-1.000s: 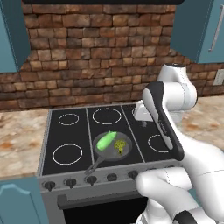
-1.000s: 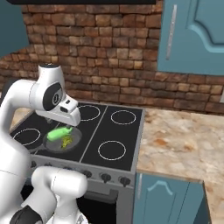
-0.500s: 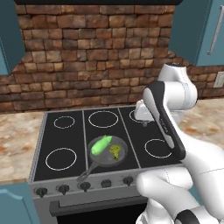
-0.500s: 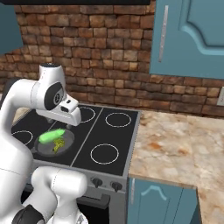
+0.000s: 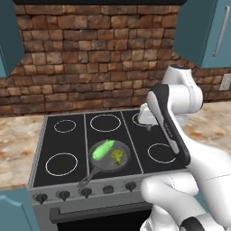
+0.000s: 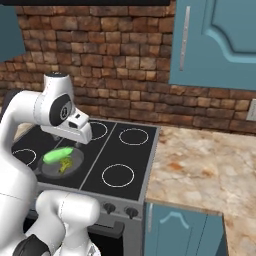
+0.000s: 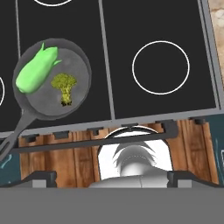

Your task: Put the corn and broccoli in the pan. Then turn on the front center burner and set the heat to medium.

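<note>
The dark grey pan [image 5: 109,163] sits on the front center burner [image 5: 131,168] of the black cooktop, its handle pointing to the stove's front edge. Inside it lie the green corn [image 5: 103,150] and, right beside it, the small yellow-green broccoli [image 5: 117,155]. My gripper [image 5: 148,127] hangs open and empty above the cooktop, to the right of the pan and a little behind it. From the hand view I look down on the pan [image 7: 76,107], the corn [image 7: 35,70] and the broccoli [image 7: 64,87] at the upper left, with my gripper [image 7: 112,178] spread wide.
A row of knobs [image 5: 85,191] runs along the stove's front panel. White-ringed burners [image 5: 161,152] flank the middle panel. Marbled counter [image 6: 200,165] lies right of the stove, a brick wall stands behind it, and teal cabinets [image 6: 220,40] hang above.
The whole picture shifted a little a second ago as the base drove; it has since settled. The arm keeps its pose, the gripper stays open, and corn and broccoli rest in the pan.
</note>
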Tool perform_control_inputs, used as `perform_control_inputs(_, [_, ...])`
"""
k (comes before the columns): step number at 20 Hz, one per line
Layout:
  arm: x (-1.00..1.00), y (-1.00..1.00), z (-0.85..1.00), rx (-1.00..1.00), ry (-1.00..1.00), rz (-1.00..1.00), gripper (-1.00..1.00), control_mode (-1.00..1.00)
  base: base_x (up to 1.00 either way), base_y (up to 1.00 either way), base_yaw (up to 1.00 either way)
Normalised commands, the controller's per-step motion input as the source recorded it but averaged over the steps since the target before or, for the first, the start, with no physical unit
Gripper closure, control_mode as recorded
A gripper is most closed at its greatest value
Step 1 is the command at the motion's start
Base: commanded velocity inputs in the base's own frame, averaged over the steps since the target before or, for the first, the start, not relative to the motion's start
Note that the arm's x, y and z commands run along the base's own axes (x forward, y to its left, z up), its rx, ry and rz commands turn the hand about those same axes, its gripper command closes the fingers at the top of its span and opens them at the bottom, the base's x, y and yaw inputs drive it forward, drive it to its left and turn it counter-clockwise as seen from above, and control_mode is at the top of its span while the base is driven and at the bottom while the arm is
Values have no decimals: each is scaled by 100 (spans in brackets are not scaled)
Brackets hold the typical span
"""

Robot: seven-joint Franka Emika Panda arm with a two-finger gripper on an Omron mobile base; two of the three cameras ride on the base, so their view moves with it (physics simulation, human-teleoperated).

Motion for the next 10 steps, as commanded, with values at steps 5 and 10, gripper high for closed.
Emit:
perform_control_inputs(5, [0,0,0,0,0,0,-100,-100,0,-3,0])
perform_control_inputs(10, [-18,21,0,-2,-3,-12,-100,-100,0,0,0])
